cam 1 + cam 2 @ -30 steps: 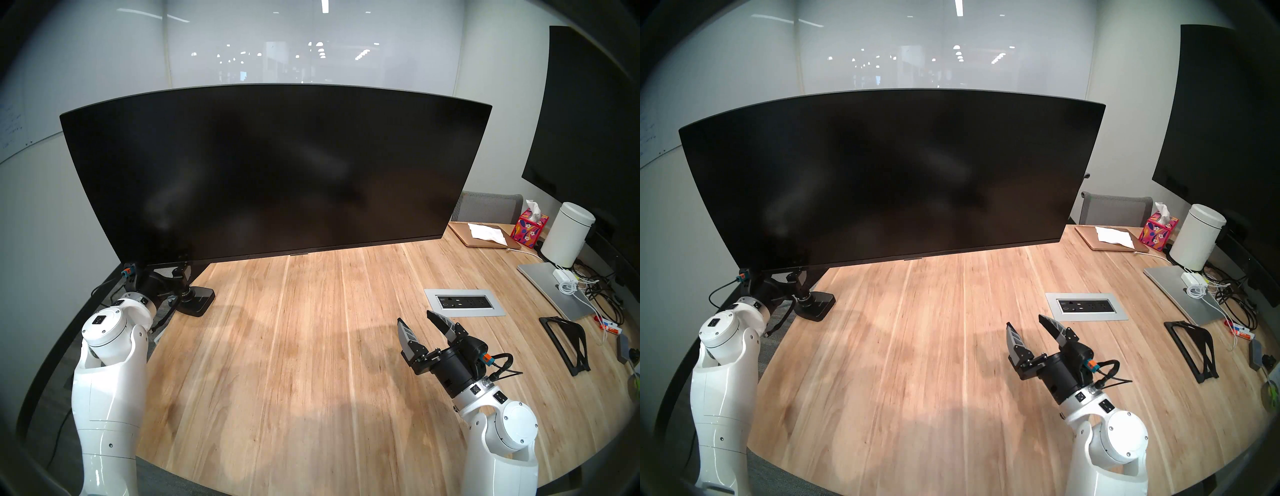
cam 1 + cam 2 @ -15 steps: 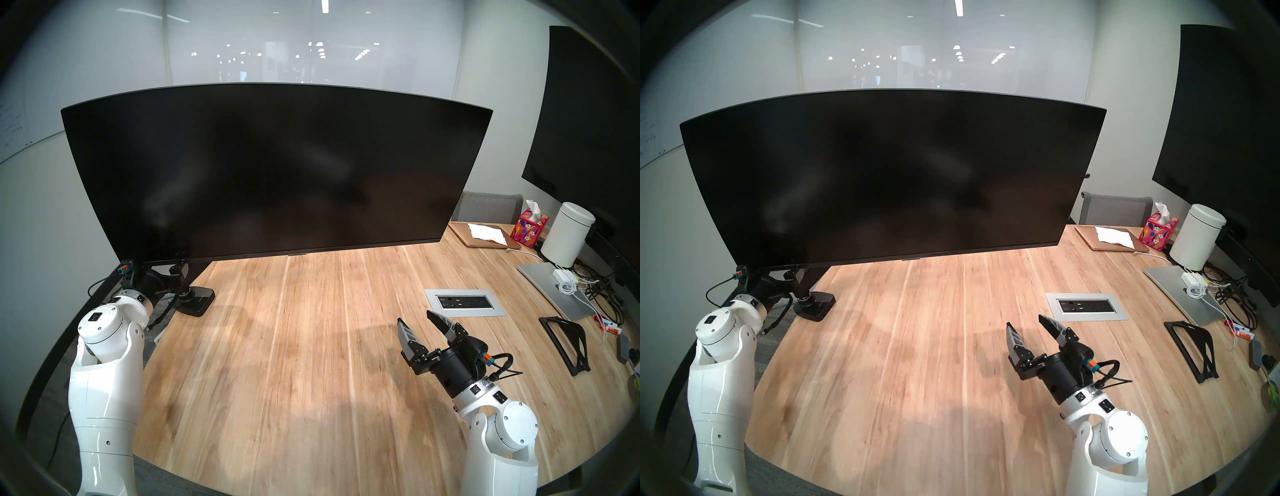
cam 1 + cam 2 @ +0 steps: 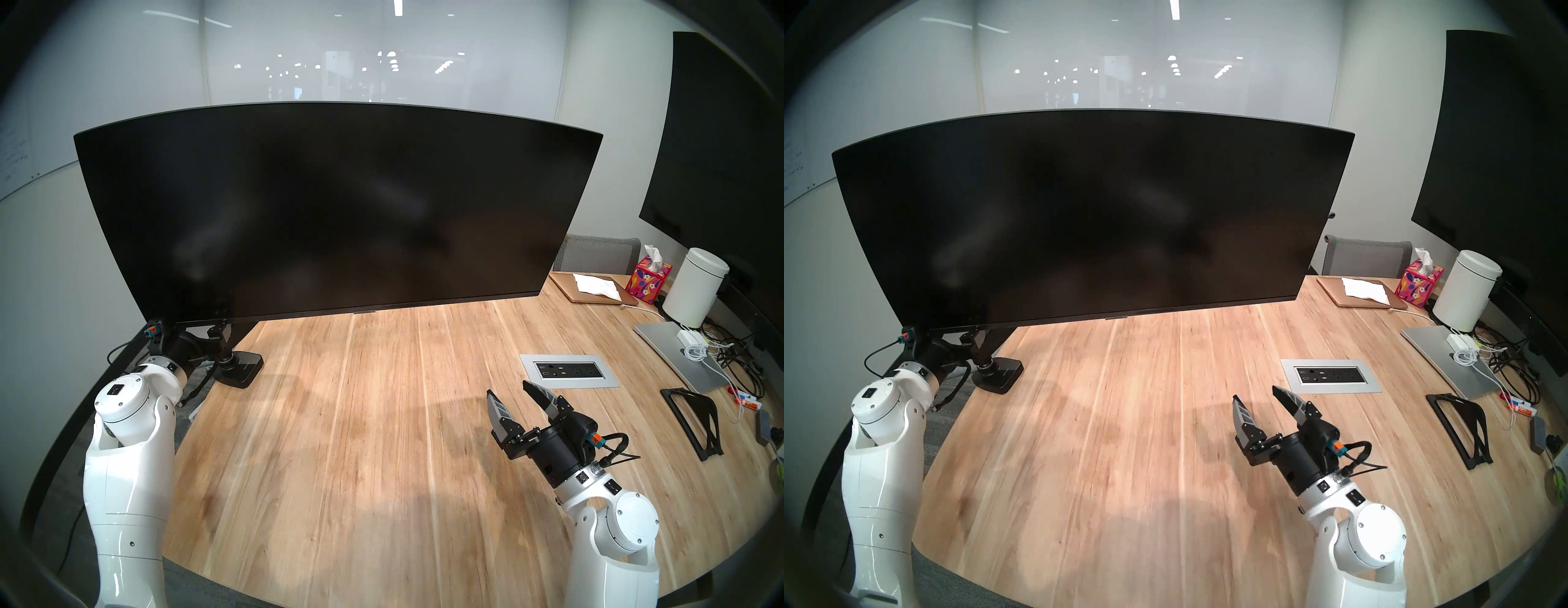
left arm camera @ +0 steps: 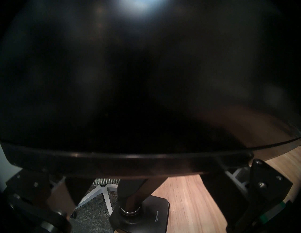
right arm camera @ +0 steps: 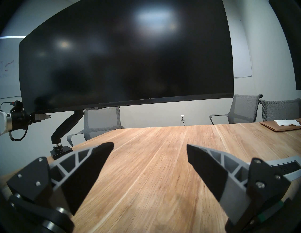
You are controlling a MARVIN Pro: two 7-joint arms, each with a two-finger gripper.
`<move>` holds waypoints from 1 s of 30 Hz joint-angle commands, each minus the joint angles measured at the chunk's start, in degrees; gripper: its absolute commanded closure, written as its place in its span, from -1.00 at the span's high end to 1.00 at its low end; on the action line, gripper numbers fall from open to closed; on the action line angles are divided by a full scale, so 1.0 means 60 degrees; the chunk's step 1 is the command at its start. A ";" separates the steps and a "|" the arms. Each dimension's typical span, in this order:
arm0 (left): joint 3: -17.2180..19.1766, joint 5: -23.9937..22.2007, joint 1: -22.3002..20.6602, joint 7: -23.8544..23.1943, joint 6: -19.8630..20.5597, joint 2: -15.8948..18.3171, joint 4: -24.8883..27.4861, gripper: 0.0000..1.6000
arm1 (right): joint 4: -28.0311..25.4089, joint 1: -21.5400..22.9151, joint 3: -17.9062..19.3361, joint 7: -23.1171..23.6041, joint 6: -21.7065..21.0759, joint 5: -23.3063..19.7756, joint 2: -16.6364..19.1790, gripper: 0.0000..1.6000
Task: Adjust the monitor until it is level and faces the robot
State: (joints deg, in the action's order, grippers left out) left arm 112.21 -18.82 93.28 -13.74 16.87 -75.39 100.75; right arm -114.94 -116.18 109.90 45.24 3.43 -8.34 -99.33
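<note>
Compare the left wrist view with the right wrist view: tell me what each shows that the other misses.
Only the left wrist view shows the white star base of an office chair on carpet, and the lettering on the clamp base.

Only the right wrist view shows the left gripper under the monitor's lower left corner, the open right gripper, grey mesh chairs and the Samsung badge.

Both show the monitor's bottom edge, its black arm and the wooden table.
</note>
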 commanded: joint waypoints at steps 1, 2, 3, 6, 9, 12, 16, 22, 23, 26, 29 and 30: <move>0.0067 -0.0071 -0.0316 -0.0040 -0.0413 -0.0004 0.0645 1.00 | -0.0181 0.0021 -0.0006 0.0000 0.0019 -0.0059 0.0020 1.00; 0.0064 -0.0068 -0.0299 -0.0045 -0.0425 -0.0014 0.0637 1.00 | -0.0181 0.0020 -0.0006 0.0000 0.0018 -0.0059 0.0020 1.00; 0.0062 -0.0066 -0.0271 -0.0052 -0.0436 -0.0026 0.0633 1.00 | -0.0182 0.0020 -0.0006 0.0000 0.0018 -0.0059 0.0019 1.00; 0.0056 -0.0061 -0.0152 -0.0073 -0.0455 -0.0073 0.0656 1.00 | -0.0185 0.0018 -0.0007 -0.0002 0.0017 -0.0061 0.0019 1.00; 0.0026 -0.0051 -0.0061 -0.0084 -0.0478 -0.0125 0.0659 1.00 | -0.0188 0.0016 -0.0007 -0.0003 0.0015 -0.0062 0.0018 1.00; 0.0011 -0.0059 0.0025 -0.0093 -0.0462 -0.0173 0.0696 1.00 | -0.0189 0.0015 -0.0007 -0.0003 0.0014 -0.0062 0.0018 1.00; -0.0035 -0.0029 0.0097 -0.0106 -0.0485 -0.0245 0.0671 1.00 | -0.0192 0.0014 -0.0008 -0.0004 0.0013 -0.0064 0.0018 1.00; -0.0071 0.0007 0.0176 -0.0136 -0.0509 -0.0338 0.0652 1.00 | -0.0194 0.0012 -0.0008 -0.0006 0.0011 -0.0065 0.0017 1.00; -0.0073 0.0011 0.0185 -0.0142 -0.0505 -0.0349 0.0652 1.00 | -0.0194 0.0012 -0.0008 -0.0006 0.0011 -0.0065 0.0017 1.00; -0.0080 0.0018 0.0237 -0.0161 -0.0504 -0.0386 0.0662 1.00 | -0.0195 0.0012 -0.0008 -0.0006 0.0010 -0.0064 0.0016 1.00; -0.0080 0.0013 0.0300 -0.0189 -0.0471 -0.0402 0.0688 1.00 | -0.0196 0.0011 -0.0009 -0.0008 0.0010 -0.0066 0.0018 1.00; -0.0079 0.0011 0.0330 -0.0197 -0.0465 -0.0417 0.0694 1.00 | -0.0197 0.0011 -0.0009 -0.0007 0.0009 -0.0065 0.0016 1.00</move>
State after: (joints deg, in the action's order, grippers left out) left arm 111.82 -18.82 95.06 -14.54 15.24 -77.84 102.24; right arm -114.96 -116.19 109.90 45.23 3.42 -8.36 -99.33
